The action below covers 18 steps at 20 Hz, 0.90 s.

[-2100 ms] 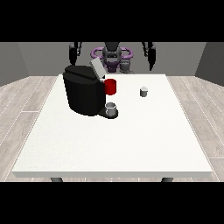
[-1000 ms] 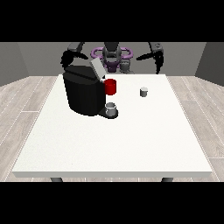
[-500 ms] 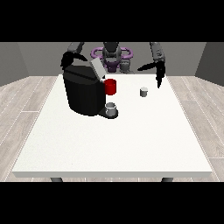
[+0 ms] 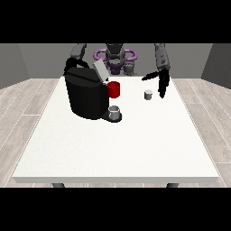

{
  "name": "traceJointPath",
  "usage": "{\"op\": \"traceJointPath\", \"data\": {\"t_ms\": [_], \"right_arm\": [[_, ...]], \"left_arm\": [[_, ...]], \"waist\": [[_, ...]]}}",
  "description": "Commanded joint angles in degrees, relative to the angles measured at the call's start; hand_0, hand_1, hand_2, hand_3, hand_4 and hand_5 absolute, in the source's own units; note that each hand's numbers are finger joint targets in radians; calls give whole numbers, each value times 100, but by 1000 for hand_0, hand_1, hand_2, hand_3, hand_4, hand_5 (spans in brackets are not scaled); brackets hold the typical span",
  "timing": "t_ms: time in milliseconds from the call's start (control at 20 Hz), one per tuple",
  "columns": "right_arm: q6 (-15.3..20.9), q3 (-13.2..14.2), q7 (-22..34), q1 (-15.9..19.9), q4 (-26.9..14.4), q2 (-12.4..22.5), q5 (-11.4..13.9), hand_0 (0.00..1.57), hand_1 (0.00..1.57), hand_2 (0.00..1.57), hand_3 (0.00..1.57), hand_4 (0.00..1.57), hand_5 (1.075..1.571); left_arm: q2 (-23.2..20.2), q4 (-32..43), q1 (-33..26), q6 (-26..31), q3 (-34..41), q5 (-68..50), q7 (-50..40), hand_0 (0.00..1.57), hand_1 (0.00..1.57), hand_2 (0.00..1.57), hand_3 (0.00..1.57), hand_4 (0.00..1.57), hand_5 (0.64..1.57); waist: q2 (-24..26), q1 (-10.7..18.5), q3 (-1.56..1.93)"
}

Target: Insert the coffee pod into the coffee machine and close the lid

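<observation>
- Front view: a white counter fills the middle of the frame, with the robot small at the top center behind it.
- The black coffee machine stands in the upper left part of the counter. Its grey lid is tilted up and open at the machine's top right.
- A red part sticks out of the machine's right side, and a small grey cup sits below it on the machine's base.
- The coffee pod, a small grey cylinder, stands upright on the counter to the right of the machine, well apart from it and not in it.
- The hand at the view's right hangs just beside the pod, to its upper right. Its fingers point down, straight and spread from the thumb, and hold nothing. I cannot tell whether they touch the pod.
- The hand at the view's left shows at the machine's upper left corner, mostly behind it. I cannot tell how its fingers lie.
</observation>
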<state>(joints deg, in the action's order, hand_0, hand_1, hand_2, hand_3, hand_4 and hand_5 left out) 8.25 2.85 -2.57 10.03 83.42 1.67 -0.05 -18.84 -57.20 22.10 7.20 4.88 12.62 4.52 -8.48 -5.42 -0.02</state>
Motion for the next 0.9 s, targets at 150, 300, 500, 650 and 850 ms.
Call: {"op": "traceJointPath", "data": {"t_ms": [150, 300, 500, 650, 850], "right_arm": [[-26, 127, 120, 93, -203, 189, 32, 0, 0, 0, 0, 424, 1571], [67, -14, 368, 164, -169, 85, 112, 0, 0, 0, 0, 412, 1571], [130, -158, 212, -29, -246, -52, 214, 0, 0, 0, 0, 393, 1571], [-13, -190, 401, 157, -40, 39, 114, 0, 0, 0, 0, 435, 1571], [-199, -3, -302, -46, -568, 87, -21, 0, 0, 0, 0, 476, 1571]], "left_arm": [[-174, 799, 194, -206, 12, 514, 540, 223, 223, 529, 222, 0, 1571], [-65, 1205, 339, -155, -6, 596, 248, 695, 695, 778, 429, 0, 1571], [-99, 1219, 362, -382, -302, 1093, 5, 704, 704, 775, 487, 0, 1571], [-340, 1634, 341, -514, -244, 1273, 771, 600, 600, 715, 469, 0, 1571], [-125, 1573, 549, -949, -444, 1665, 475, 608, 608, 745, 483, 0, 1571]], "waist": [[32, -25, 0], [141, -58, 0], [280, -151, 1], [-40, -240, -2], [-73, -232, 2]]}}
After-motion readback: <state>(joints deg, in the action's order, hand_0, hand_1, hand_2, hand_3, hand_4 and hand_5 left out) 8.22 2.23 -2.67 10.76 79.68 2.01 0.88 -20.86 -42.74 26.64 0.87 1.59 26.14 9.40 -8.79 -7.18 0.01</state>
